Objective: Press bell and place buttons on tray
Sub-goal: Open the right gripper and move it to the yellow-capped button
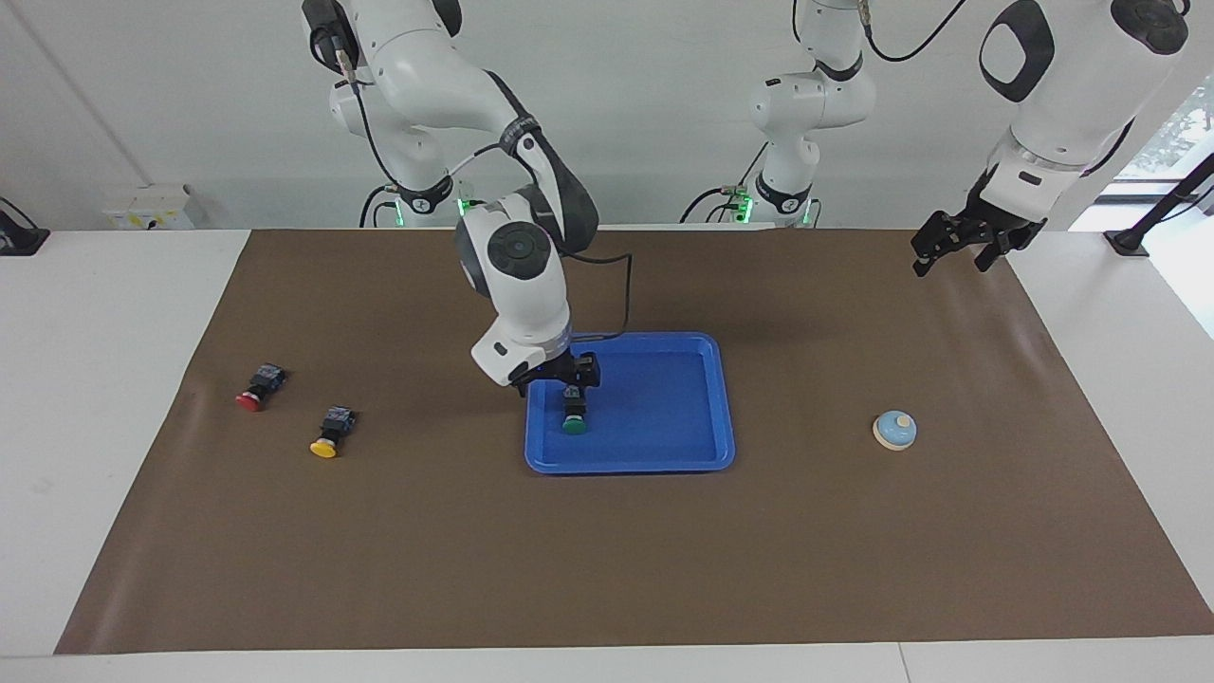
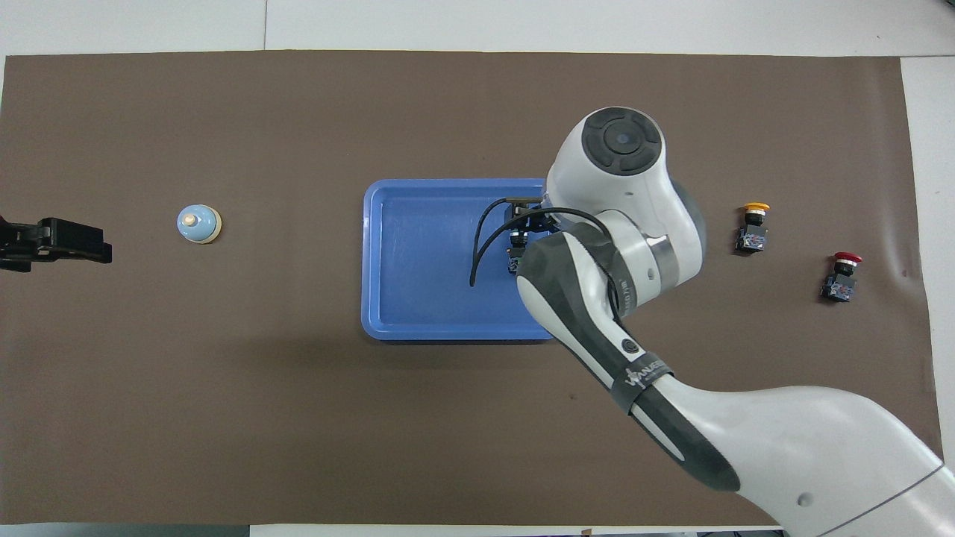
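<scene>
- Buttons: the green button [image 1: 573, 419] lies in the tray [image 1: 683, 417], by the tray's rim toward the right arm's end of the bench [image 1: 607, 531]. The yellow button [image 1: 330, 435] and the red button [image 1: 257, 390] lie on the bench toward that same end, the red one closer to the end edge.
- Right hand [image 1: 566, 372] hangs just over the green button; it looks released and lifted clear of it, fingers apart.
- Left hand [image 1: 960, 243] waits over the middle of the bench's end edge at the left arm's end, level with the bell; I cannot tell its fingers' state.
- Bell [image 1: 894, 430] stands alone toward the left arm's end, well apart from the tray.
- Coming move, as I judge it: the yellow button is next. It lies from the right hand toward the right arm's end edge, its long axis running roughly from the robots' edge toward the facing edge, cap away from the robots. The right arm is plainly nearer.
</scene>
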`<state>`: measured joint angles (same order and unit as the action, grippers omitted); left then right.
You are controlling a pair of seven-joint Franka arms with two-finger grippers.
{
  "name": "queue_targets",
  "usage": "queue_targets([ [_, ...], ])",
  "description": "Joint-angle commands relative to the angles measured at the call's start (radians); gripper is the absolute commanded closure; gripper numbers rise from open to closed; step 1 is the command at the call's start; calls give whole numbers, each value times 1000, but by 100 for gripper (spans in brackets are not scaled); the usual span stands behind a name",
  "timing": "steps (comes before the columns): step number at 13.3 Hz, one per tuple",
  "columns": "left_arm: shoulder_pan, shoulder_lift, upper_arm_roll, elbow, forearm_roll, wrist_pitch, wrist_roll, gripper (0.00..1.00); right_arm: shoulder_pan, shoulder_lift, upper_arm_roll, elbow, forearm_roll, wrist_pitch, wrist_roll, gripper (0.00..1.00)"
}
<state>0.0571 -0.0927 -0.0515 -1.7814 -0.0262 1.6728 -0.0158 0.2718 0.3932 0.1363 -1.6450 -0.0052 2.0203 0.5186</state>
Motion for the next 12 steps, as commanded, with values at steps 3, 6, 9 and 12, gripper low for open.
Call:
queue_targets([
  [3,-2,-1,5,13,-11,-15,0,0,-173,-74,0,-22,-47,-57,-86,0],
  [6,-2,-1,5,13,-11,-15,0,0,-279,-97,0,-76,-114,-69,-156,0],
  [9,-2,-1,5,13,-11,-15,0,0,-406,-108,0,-125,-127,-31,-291,0],
  [12,-2,-1,5,13,-11,-15,0,0,-476,-151,2,-315,-127,212,-296,0],
])
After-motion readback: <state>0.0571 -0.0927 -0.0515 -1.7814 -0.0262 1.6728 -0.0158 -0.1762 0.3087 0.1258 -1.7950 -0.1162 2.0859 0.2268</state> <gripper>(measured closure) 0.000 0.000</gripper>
